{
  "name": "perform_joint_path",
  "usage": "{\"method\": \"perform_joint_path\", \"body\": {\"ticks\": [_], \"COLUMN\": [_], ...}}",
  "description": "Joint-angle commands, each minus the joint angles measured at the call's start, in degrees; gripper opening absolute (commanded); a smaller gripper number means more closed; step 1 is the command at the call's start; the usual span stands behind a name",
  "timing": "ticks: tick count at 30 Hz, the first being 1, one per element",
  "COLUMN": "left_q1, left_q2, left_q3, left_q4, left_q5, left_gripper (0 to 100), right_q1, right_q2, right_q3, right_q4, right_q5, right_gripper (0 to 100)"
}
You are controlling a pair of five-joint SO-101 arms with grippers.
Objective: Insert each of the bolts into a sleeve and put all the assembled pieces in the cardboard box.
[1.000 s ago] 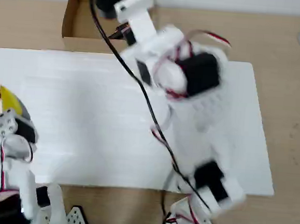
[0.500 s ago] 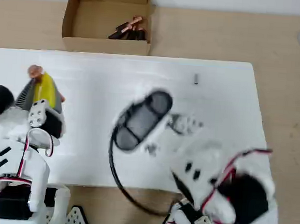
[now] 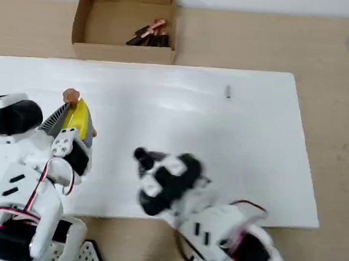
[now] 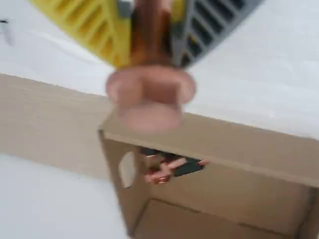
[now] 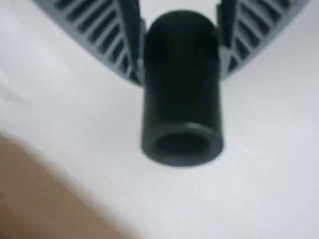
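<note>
The left gripper [image 3: 72, 103] clamps the copper bolt [image 3: 71, 94]; the right gripper [image 3: 145, 159] clamps the black sleeve [image 3: 140, 154], well apart to the bolt's right.

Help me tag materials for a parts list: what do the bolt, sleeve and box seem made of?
The bolt: copper-toned, smooth with a dull shine, likely metal. The sleeve: plain black, smooth with a soft sheen, plastic or rubber, hard to tell which. The box: brown, matte cardboard, with folded walls.
</note>
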Motion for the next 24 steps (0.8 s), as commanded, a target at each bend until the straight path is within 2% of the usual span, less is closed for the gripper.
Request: {"method": "perform_joint_path", "body": {"ticks": [1, 6, 12, 16, 19, 24], "left_q1": [4.22, 14.95, 15.47, 15.30, 15.82, 19.78], "left_q2": [-0.31, -0.31, -0.66, -0.75, -0.75, -0.66], "left_q3": [-6.51, -10.73, -18.11, -21.27, -22.59, -21.80], "left_q4": [2.29, 8.62, 16.53, 17.76, 18.73, 18.20], "left_q5": [-0.44, -1.05, -4.75, -4.92, -4.48, 0.53], "left_gripper": [1, 1, 1, 1, 1, 1], "right_q1": [-5.32, -9.36, -9.36, -8.31, -6.20, -5.58], "right_q2": [-9.98, -8.04, -8.04, -8.04, -8.04, -8.04], "right_q3": [4.70, 8.22, 9.45, 9.10, 9.19, 9.45], "right_q4": [-4.31, -9.14, -10.64, -11.25, -13.36, -17.41], "right_q5": [-1.41, -1.93, -2.11, -2.20, -2.20, -3.87], "right_gripper": [0.9, 0.9, 0.9, 0.9, 0.9, 0.9]}}
